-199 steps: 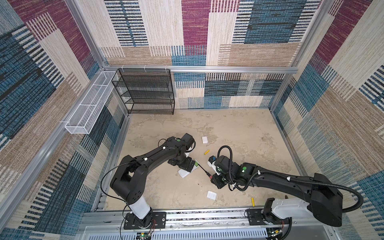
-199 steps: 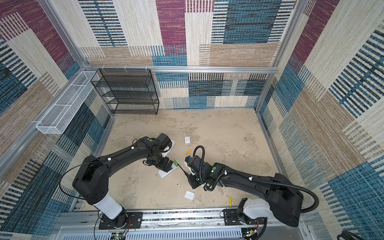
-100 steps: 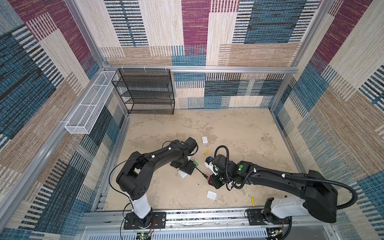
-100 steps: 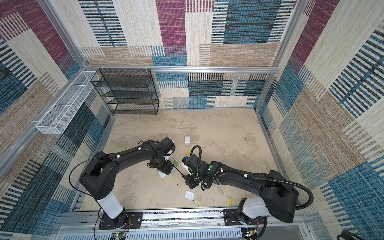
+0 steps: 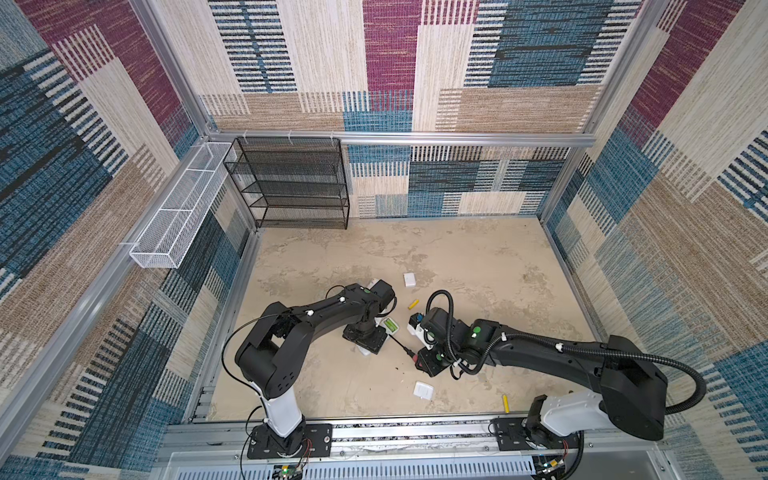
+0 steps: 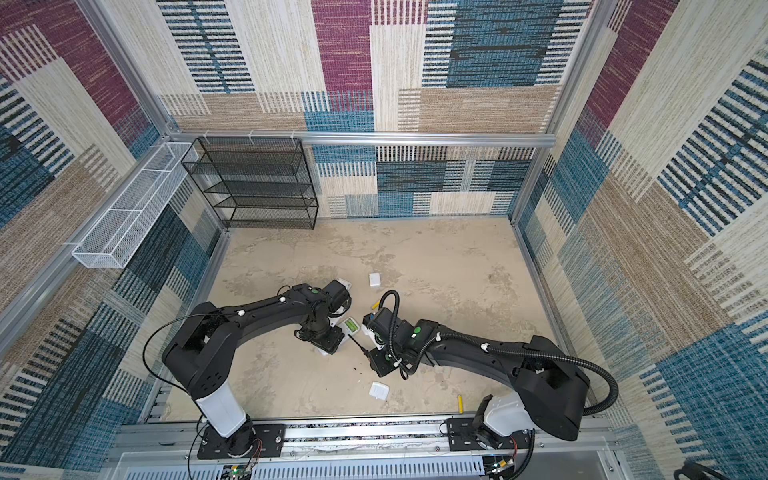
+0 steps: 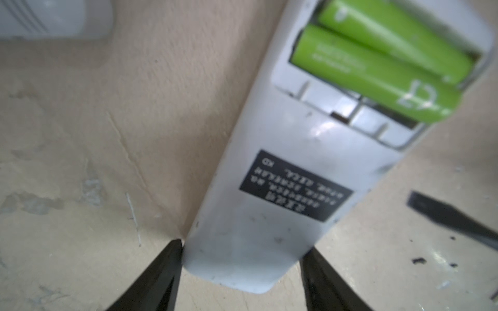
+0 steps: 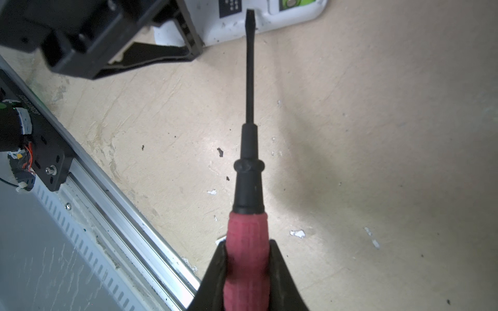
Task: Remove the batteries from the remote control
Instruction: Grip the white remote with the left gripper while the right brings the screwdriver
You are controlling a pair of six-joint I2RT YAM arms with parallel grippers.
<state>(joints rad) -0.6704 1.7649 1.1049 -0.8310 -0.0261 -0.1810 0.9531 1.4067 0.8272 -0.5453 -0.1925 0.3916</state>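
Note:
The white remote control lies back-up on the floor, its compartment open with two light green batteries side by side inside; both top views show these green batteries. My left gripper stands over the remote's other end, with a finger against each side. My right gripper is shut on the red handle of the screwdriver, whose tip hangs at the remote's edge. One yellow battery lies loose behind the remote. Another yellow battery lies by the front rail.
Two white covers lie loose, one behind the arms and one near the front. A second white body lies close to the left arm. A black wire shelf stands at the back left.
My left gripper's fingers have narrowed from wide open onto the remote's end as the arm settled over it. My right gripper has carried the screwdriver slightly left, toward the remote.

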